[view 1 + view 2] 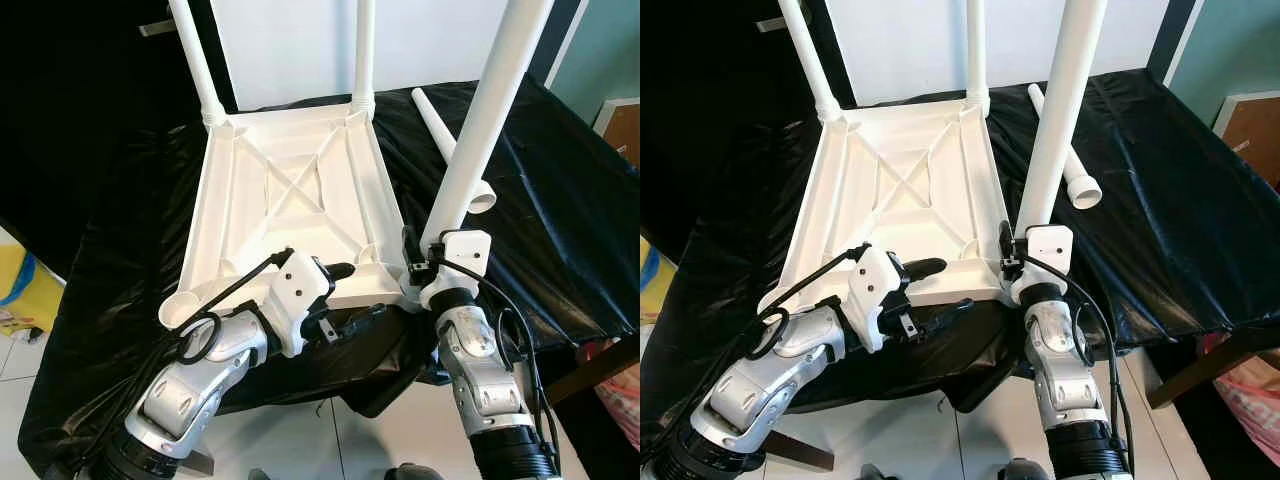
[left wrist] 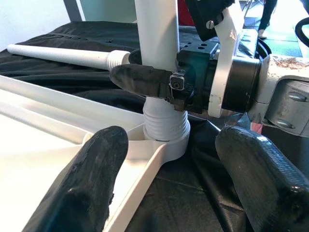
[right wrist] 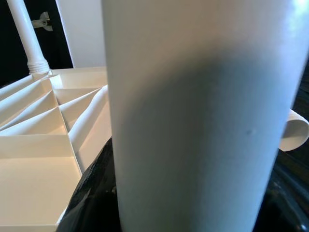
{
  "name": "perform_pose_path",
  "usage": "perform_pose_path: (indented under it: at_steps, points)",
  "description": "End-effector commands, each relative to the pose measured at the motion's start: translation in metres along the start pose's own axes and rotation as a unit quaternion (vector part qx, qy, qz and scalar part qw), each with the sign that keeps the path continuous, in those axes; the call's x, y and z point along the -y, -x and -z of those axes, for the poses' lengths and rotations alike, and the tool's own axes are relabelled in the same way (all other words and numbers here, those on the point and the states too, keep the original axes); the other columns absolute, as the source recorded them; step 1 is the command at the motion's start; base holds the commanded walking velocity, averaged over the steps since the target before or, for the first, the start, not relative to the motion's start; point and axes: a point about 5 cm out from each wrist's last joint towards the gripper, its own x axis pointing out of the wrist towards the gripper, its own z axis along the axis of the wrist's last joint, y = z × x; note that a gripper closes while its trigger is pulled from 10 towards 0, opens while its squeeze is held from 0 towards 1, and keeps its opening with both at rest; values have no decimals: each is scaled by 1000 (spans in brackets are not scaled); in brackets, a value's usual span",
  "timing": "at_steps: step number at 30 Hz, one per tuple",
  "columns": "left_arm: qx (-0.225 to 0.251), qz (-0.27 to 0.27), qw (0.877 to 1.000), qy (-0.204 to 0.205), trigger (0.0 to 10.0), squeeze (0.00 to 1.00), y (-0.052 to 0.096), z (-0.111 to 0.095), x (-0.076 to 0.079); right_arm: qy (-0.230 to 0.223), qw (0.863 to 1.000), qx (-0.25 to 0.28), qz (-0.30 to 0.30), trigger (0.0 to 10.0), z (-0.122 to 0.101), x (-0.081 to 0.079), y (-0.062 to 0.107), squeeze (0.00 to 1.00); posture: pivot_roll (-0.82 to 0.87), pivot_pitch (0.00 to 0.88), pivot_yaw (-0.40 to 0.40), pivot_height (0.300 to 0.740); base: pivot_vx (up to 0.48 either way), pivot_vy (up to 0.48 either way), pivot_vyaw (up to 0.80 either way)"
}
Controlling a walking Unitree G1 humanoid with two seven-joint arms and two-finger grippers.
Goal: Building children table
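Nearest us, our left gripper (image 1: 335, 300) sits at the near edge of the upside-down white tabletop (image 1: 290, 190). Its fingers (image 2: 82, 188) are spread apart, one over the tabletop's near rim and one out over the black cover (image 1: 540, 200), grasping nothing.

Just right of it, our right gripper (image 1: 412, 262) is clenched on the near-right leg (image 1: 480, 120), low on the shaft just above the corner socket (image 2: 166, 140). The left wrist view shows one right finger (image 2: 145, 79) pressed across the leg, with the leg's ribbed end seated in the socket. The leg stands nearly upright, leaning slightly right.

The tabletop lies ribs-up on the black-covered surface, with an X-brace in the middle. The near-left corner socket (image 1: 175, 310) holds no leg.

Farther back, two more legs stand in the far corners: far-left leg (image 1: 195, 60) and far-right leg (image 1: 364, 50).

A loose leg (image 1: 450, 150) lies on the cover to the right of the tabletop, behind the held leg.
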Motion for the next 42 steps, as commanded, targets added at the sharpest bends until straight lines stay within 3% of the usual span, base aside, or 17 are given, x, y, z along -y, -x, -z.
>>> perform_pose_path:
  at_steps: [1,6,19,25,36,37,39,40,42]
  points:
    - [5,59,998,-4,10000,0,1,-3,8,8,996,-76,37,10000,29,8,10,0,-83,75,54,740,0,0,0]
    - [7,58,998,-4,10000,0,1,-4,8,9,990,-69,121,10000,28,12,15,0,-76,78,47,740,0,0,0]
    - [13,48,999,-5,10000,0,0,-6,6,1,979,-54,198,10000,21,25,16,0,-67,80,31,740,0,0,0]
    - [15,40,999,-5,10000,0,0,-7,5,6,965,-46,259,10000,19,41,16,0,-63,80,25,740,0,0,0]
    - [16,39,999,-5,10000,0,0,-7,4,0,967,-37,251,10000,18,40,14,0,-69,79,32,740,0,0,0]
    - [16,39,999,-5,10000,0,0,-7,4,-6,970,-18,241,10000,14,40,14,604,-71,80,31,740,0,0,0]
    - [16,40,999,-5,10000,0,0,-7,4,-10,972,-6,235,10000,11,40,13,604,-71,80,32,740,0,0,0]
    - [17,41,999,-5,10000,0,-1,-7,4,-13,975,14,221,10000,5,39,13,1000,-75,80,33,740,0,0,0]
    - [17,43,999,-5,10000,0,-1,-7,4,-17,979,42,201,10000,-3,39,13,1000,-76,79,34,740,0,0,0]
